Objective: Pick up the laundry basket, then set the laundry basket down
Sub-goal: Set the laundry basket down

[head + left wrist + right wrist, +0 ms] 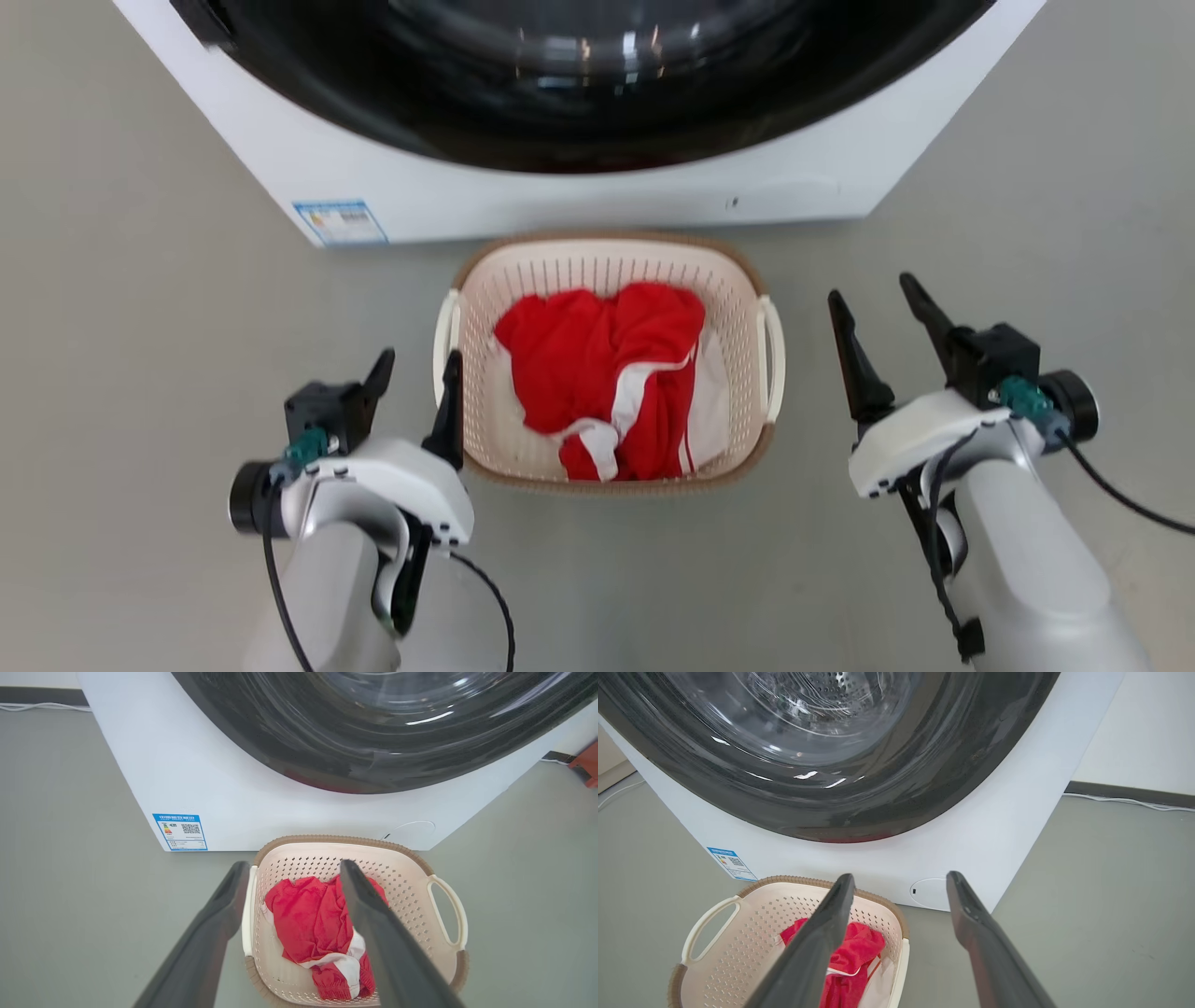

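Observation:
The laundry basket (560,273) sits on the grey floor right in front of the washer, cream with a brown rim and white loop handles. A red garment with white stripes (597,364) lies inside it. My left gripper (419,364) is open at the basket's left side, its inner finger right beside the left handle (444,345). In the left wrist view this gripper (294,865) frames that handle (247,914) and the basket (406,896). My right gripper (870,289) is open, a short gap right of the right handle (773,355). From the right wrist, the basket sits at the lower left.
The white washer (560,201) with its dark round door (597,84) stands directly behind the basket. A blue label (341,222) sits at its lower left corner. Open grey floor lies to both sides. A cable (1134,801) runs along the wall.

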